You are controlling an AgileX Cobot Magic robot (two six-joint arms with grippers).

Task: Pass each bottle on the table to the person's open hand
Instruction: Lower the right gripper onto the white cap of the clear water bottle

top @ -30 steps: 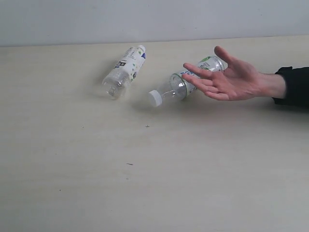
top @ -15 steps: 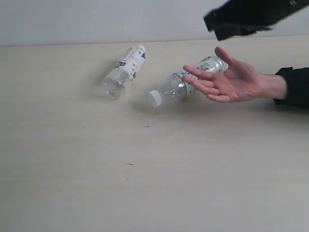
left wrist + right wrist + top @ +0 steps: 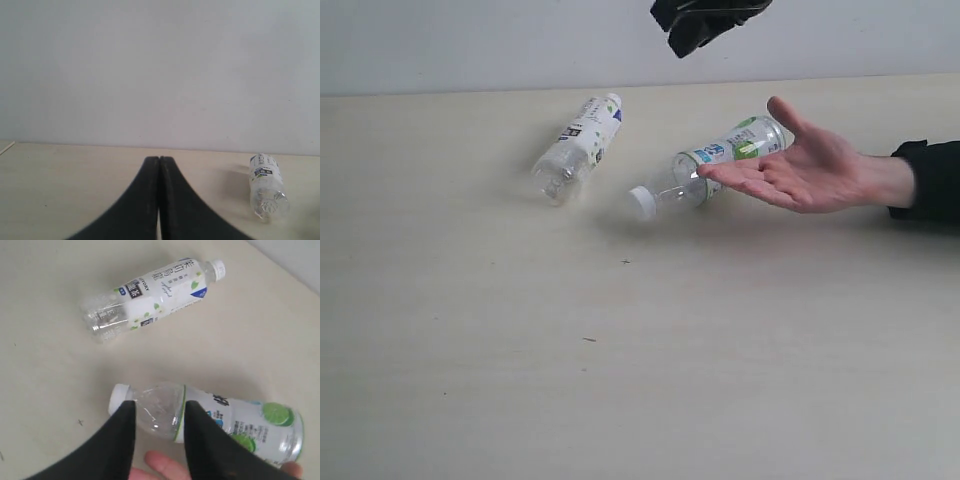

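Two bottles lie on their sides on the table (image 3: 620, 380). The dark-print bottle (image 3: 575, 148) (image 3: 150, 292) (image 3: 267, 192) lies at the back left. The green-print bottle (image 3: 715, 165) (image 3: 220, 422) with a white cap lies just behind the person's open hand (image 3: 800, 165), which is held palm up from the right. My right gripper (image 3: 705, 22) (image 3: 159, 407) hangs open high above, and its wrist view frames the green-print bottle's neck between the jaws. Fingertips of the hand show there. My left gripper (image 3: 159, 159) is shut and empty. No pink-labelled bottle is in view.
A pale wall (image 3: 470, 40) runs behind the table's far edge. The person's black sleeve (image 3: 930, 180) rests at the right edge of the table. Bare tabletop stretches across the front.
The right arm came into the exterior view from the upper right and moved left, now above the green-print bottle. The hand's fingers have flattened a little. The bottles have not moved.
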